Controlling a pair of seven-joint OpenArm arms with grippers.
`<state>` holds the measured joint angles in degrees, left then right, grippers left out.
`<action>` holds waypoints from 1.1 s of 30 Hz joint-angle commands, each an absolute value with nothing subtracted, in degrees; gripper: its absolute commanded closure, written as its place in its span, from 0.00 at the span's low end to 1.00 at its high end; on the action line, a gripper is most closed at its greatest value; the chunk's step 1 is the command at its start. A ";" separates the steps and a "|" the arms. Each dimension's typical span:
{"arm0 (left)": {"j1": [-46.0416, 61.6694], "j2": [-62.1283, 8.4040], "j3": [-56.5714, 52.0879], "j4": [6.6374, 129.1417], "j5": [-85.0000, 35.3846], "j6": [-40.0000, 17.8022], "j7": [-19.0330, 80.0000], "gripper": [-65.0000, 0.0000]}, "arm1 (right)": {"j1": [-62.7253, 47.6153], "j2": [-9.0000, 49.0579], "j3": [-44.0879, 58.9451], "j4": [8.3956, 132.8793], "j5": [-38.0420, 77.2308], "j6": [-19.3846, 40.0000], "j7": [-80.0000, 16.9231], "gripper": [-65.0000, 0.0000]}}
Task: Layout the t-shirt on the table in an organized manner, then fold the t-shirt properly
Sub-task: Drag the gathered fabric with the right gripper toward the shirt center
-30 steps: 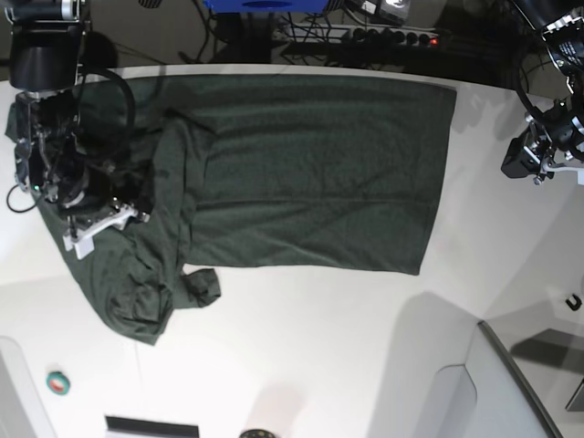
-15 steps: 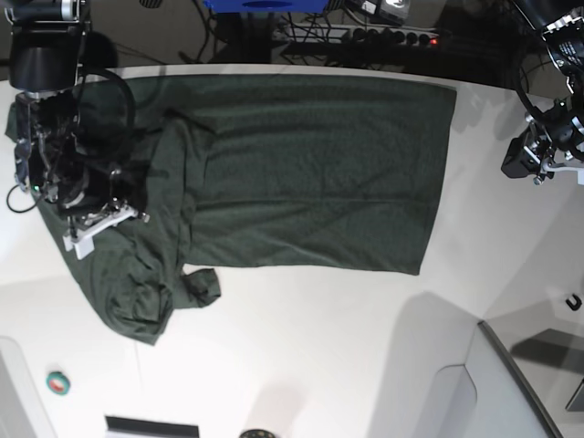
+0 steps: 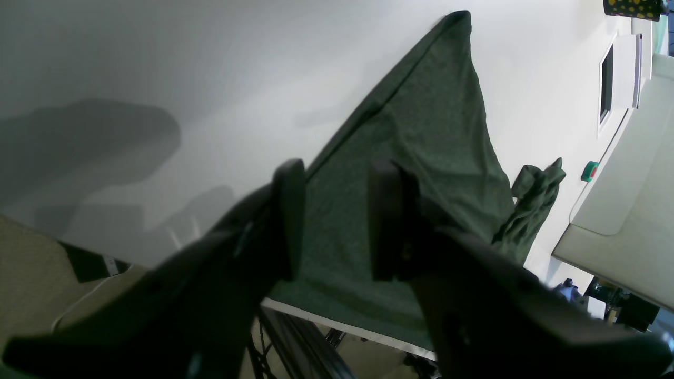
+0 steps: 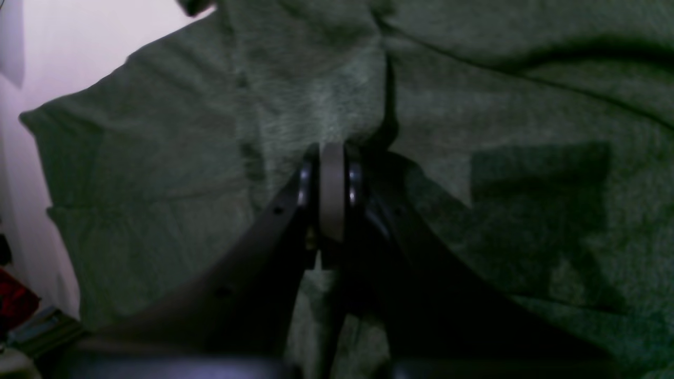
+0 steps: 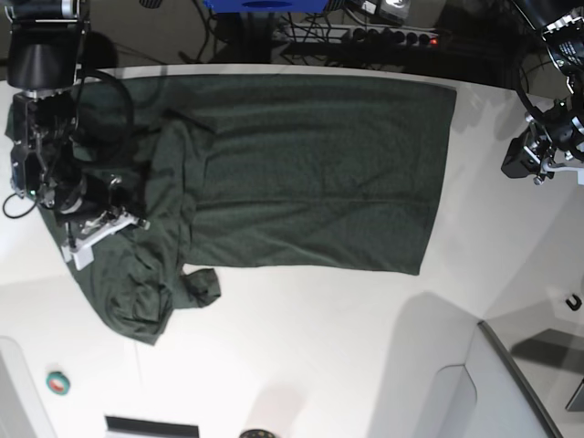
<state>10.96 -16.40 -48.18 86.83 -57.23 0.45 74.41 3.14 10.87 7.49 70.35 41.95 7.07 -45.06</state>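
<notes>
Left wrist view: the left end effector (image 3: 334, 221) has its two dark fingers parted with nothing between them, hanging released above the white table (image 3: 158, 63); beyond and below the fingertips lies the hem end of the large dark green short-sleeved t-shirt of thin soft fabric (image 3: 421, 137), flat, its edge running to the table rim. Right wrist view: the right end effector (image 4: 331, 189) is clenched, fingers pressed together at the tip with green fabric bunched directly ahead of them; a crease runs up from the tip, so a pinch of cloth is probably caught, though the nip itself is too dark to confirm. Base view: the t-shirt (image 5: 310, 173) is spread across the far half of the table (image 5: 319, 356), body mostly smooth; the collar and sleeve end under and beside the right end effector (image 5: 91, 228) is rumpled, one sleeve folded in a lump nearer the camera. The left end effector (image 5: 534, 164) sits well clear of the hem. Judgement: light, limp, non-slippery cloth that will drape and drag; take hold at shoulder seams or hem corners, not mid-panel.
</notes>
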 commanded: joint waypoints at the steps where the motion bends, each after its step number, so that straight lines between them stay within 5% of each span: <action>1: 10.68 -17.63 -48.48 87.69 -58.42 0.31 74.24 0.71 | 4.00 11.47 7.52 72.13 42.68 7.43 -44.44 0.99; 21: 10.68 -19.12 -48.48 87.52 -58.59 0.31 74.24 0.71 | -11.74 5.05 7.43 99.47 48.04 7.43 -56.75 1.00; 33: 10.59 -19.91 -48.48 87.96 -58.68 0.31 74.24 0.71 | -17.54 5.58 -8.48 99.82 54.02 7.43 -56.57 0.99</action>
<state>10.83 -18.33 -48.18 86.83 -57.43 0.45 74.46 -17.72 5.48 -8.60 98.80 52.71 7.09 -56.97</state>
